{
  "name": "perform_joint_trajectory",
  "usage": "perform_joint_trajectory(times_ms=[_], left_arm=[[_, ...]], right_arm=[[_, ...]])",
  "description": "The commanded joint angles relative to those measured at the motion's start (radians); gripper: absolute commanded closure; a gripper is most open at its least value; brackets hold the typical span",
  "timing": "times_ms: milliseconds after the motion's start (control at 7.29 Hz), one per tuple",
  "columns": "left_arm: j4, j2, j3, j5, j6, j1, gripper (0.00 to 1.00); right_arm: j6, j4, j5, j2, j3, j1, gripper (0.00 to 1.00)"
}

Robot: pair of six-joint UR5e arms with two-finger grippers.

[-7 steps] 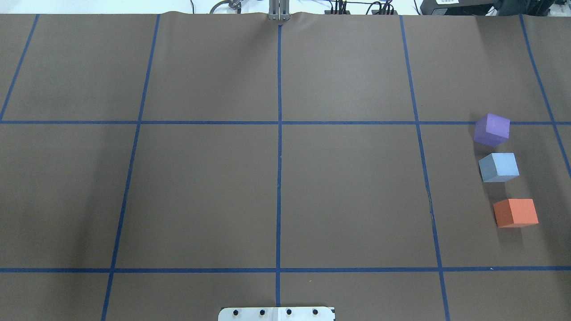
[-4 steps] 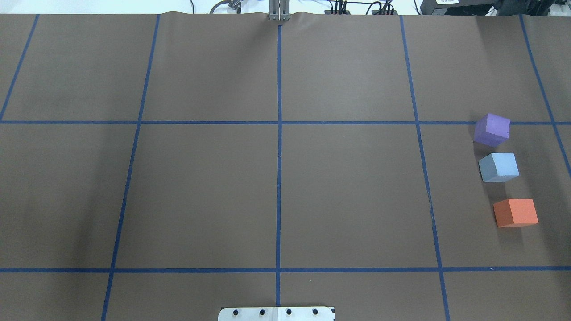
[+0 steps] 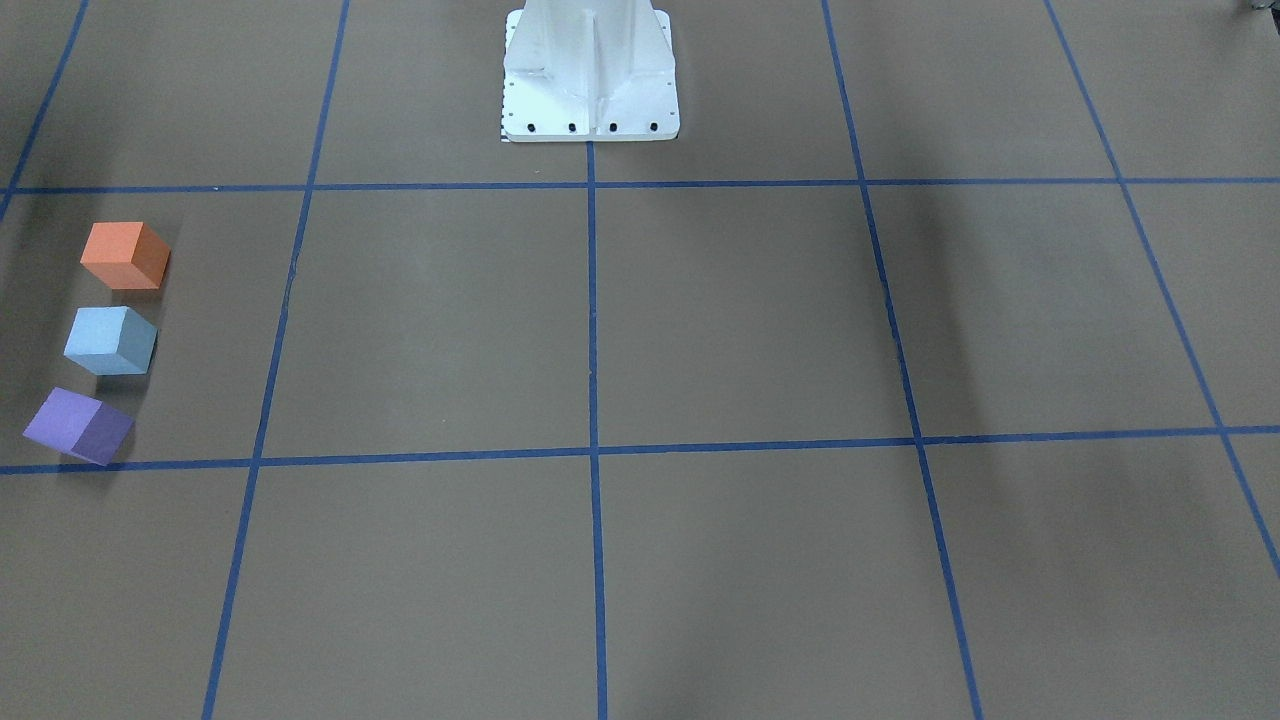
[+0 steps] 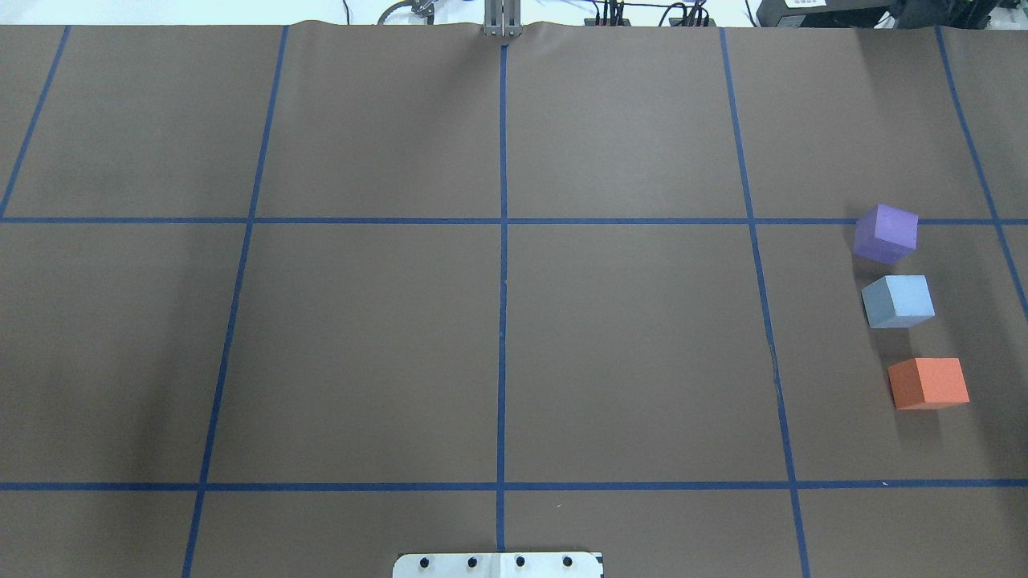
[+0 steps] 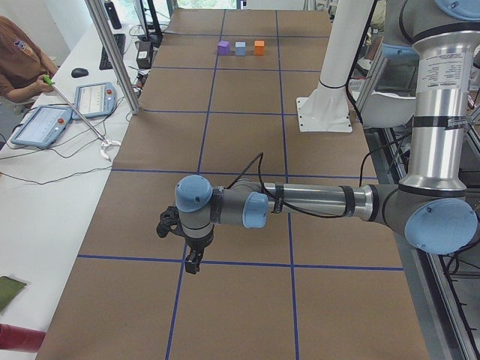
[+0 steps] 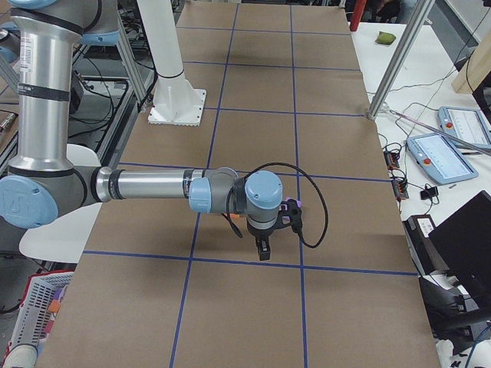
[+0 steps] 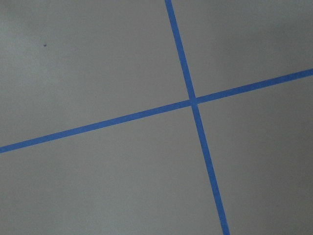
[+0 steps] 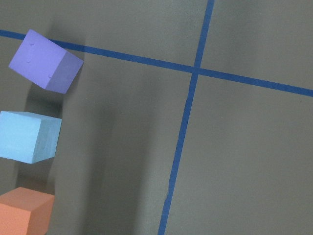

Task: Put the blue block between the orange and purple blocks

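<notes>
Over at the robot's right end of the counter (image 4: 361, 337), 3 blocks sit in a row, none touching its neighbour. Blue block (image 4: 898, 301) is already btwn the other 2, w/ purple block (image 4: 885, 233) on the side far from the robot and orange block (image 4: 928, 383) on the near side. Blue sits a bit closer to purple than to orange. Purple is turned at an angle vs. the other 2, w/ 1 corner over a blue tape line (image 4: 626, 221). All 3 rest on the brown paper, and nothing grips them.

Right hand (image 6: 263, 251) hangs fingers-down above the counter, beside the row and not over it. Its wrist cam catches the 3 blocks along the picture's left edge. The hand shows only in a side view, so can't tell how far apart its fingers are.

Left hand (image 5: 193, 262) hangs well away toward the opposite end, pointing down near a tape crossing (image 7: 193, 101). Same story there, can't tell if it's spread or closed.

White robot pedestal (image 3: 590, 80) stands at the counter's mid edge. An operator (image 5: 19, 60) sits at the side bench w/ tablets (image 5: 45, 124).
</notes>
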Motion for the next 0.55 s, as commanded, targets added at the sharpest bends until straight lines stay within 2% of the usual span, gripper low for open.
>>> perform_joint_trajectory(times_ms=[0, 275, 412], left_arm=[[0.001, 0.001, 0.001, 0.000, -0.004, 0.000, 0.00], [0.003, 0.002, 0.009, 0.002, -0.012, 0.000, 0.00], [0.002, 0.001, 0.015, 0.002, -0.106, 0.000, 0.00]], right_arm=[[0.000, 0.000, -0.001, 0.000, -0.002, 0.000, 0.00], [0.000, 0.000, -0.001, 0.000, -0.004, 0.000, 0.01], [0.052, 0.000, -0.001, -0.001, -0.004, 0.000, 0.01]])
